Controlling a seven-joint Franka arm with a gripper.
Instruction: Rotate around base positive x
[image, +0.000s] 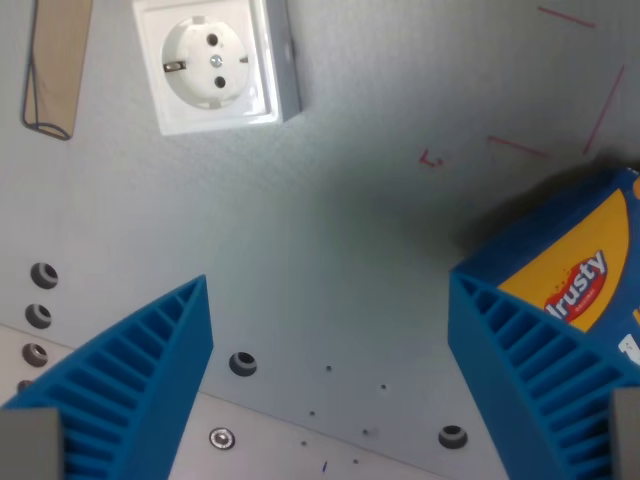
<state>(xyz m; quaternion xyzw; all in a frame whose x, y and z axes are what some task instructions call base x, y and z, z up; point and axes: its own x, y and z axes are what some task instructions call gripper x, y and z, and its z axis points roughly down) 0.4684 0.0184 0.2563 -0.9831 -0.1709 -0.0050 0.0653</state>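
2 spread jaws, yellow box (585, 265) beside right one.

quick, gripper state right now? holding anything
Gripper: open, blue ribbed fingers wide apart, nothing between them; the blue and yellow box sits beside the right finger, ungripped.

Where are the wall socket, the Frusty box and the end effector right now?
wall socket (214, 62): wrist view, on its round white face.
Frusty box (580, 270): wrist view, on its yellow printed top.
end effector (330, 330): wrist view, midway between the blue fingertips, open.
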